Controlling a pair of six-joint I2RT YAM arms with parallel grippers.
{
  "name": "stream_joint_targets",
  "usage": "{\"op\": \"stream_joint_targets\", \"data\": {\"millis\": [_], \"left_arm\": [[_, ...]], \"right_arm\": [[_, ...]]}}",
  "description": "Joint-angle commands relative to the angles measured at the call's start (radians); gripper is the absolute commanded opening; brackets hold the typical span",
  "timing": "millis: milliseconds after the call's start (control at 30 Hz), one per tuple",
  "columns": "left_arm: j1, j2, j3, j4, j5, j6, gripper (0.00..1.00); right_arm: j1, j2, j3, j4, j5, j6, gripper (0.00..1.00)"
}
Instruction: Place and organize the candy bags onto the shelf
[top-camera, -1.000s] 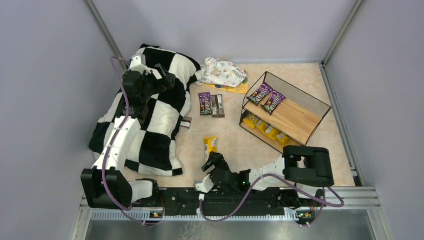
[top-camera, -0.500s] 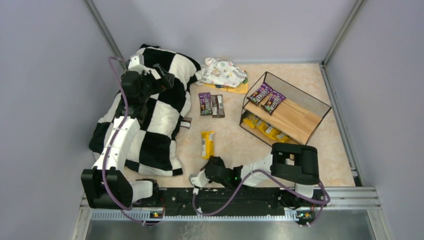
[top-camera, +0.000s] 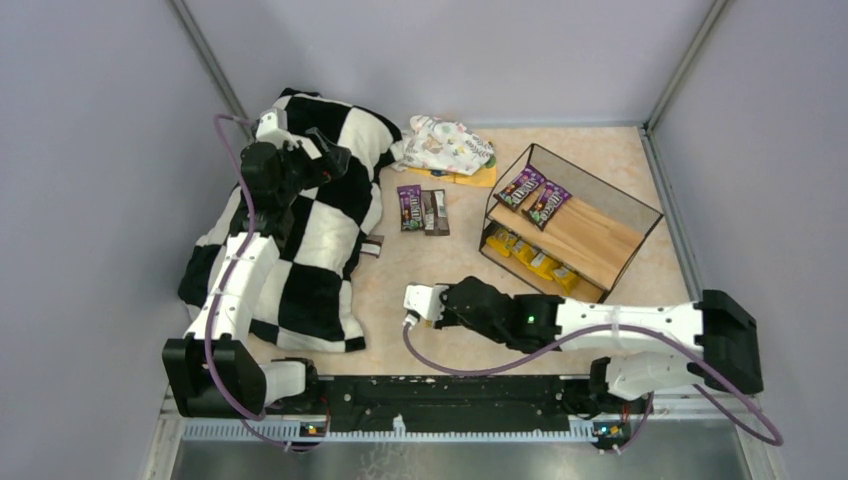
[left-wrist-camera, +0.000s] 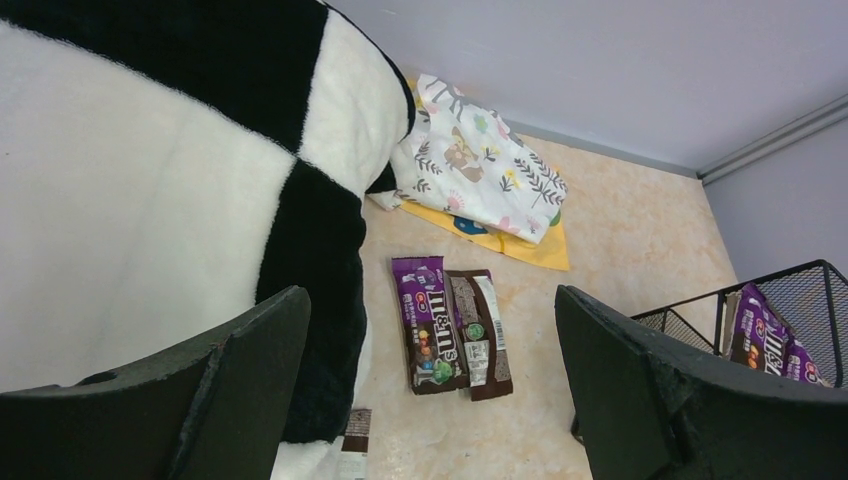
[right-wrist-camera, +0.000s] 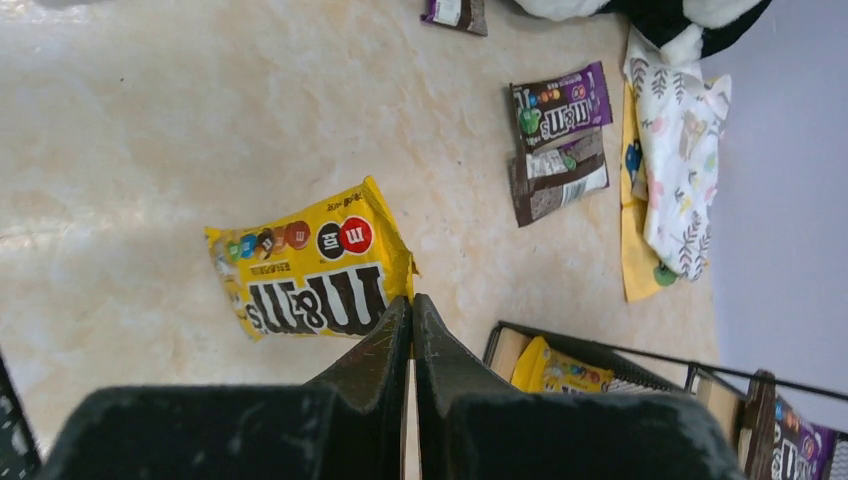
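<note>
A yellow candy bag (right-wrist-camera: 310, 265) hangs above the table, and my right gripper (right-wrist-camera: 411, 300) is shut on its near edge. From above, the right gripper (top-camera: 415, 300) hides that bag. Two purple candy bags (top-camera: 533, 195) rest on the upper board of the shelf (top-camera: 600, 240), with yellow ones (top-camera: 530, 258) on the lower tier. A purple bag (top-camera: 410, 207) and a brown one (top-camera: 435, 211) lie side by side on the table. My left gripper (top-camera: 325, 155) hovers open over the checkered blanket, empty, and its view shows that same pair (left-wrist-camera: 450, 325).
The checkered blanket (top-camera: 300, 240) covers the left side, with a small packet (top-camera: 372, 245) at its edge. A floral cloth bundle (top-camera: 448, 143) lies on a yellow sheet (top-camera: 478, 180) at the back. Walls close in on three sides.
My right arm lifted the yellow bag, and its jaws went from open to shut on the bag's edge. The left arm barely moved.
</note>
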Motion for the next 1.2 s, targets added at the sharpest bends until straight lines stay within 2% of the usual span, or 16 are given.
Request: {"op": "stream_joint_targets", "data": {"millis": [0, 200, 400, 500, 633, 700, 867, 1067, 1167], "left_arm": [[-0.002, 0.006, 0.027, 0.053, 0.019, -0.01, 0.98], [-0.015, 0.003, 0.028, 0.055, 0.027, -0.013, 0.98], [-0.032, 0.004, 0.03, 0.049, 0.005, 0.001, 0.98], [-0.041, 0.003, 0.03, 0.045, -0.01, 0.012, 0.98], [-0.048, 0.007, 0.034, 0.042, -0.017, 0.019, 0.98], [-0.048, 0.007, 0.036, 0.04, -0.014, 0.019, 0.98], [-0.048, 0.006, 0.039, 0.038, -0.005, 0.019, 0.98], [-0.048, 0.012, 0.04, 0.038, -0.005, 0.019, 0.98], [-0.048, 0.015, 0.039, 0.037, -0.004, 0.019, 0.98]], "right_arm": [[-0.007, -0.121, 0.026, -0.201, -0.026, 0.16, 0.0], [-0.007, -0.242, 0.0, -0.293, -0.043, 0.212, 0.0], [-0.056, -0.222, -0.043, -0.093, -0.119, 0.515, 0.0], [-0.056, -0.12, 0.012, -0.078, -0.033, 0.626, 0.0], [-0.057, -0.005, 0.117, -0.166, 0.122, 0.636, 0.0], [-0.062, -0.009, 0.116, -0.145, 0.12, 0.629, 0.0], [-0.113, 0.016, 0.111, -0.151, 0.012, 0.668, 0.0], [-0.274, 0.032, 0.05, -0.079, -0.198, 0.748, 0.0], [-0.289, 0.034, 0.062, -0.052, -0.332, 0.713, 0.0]]}}
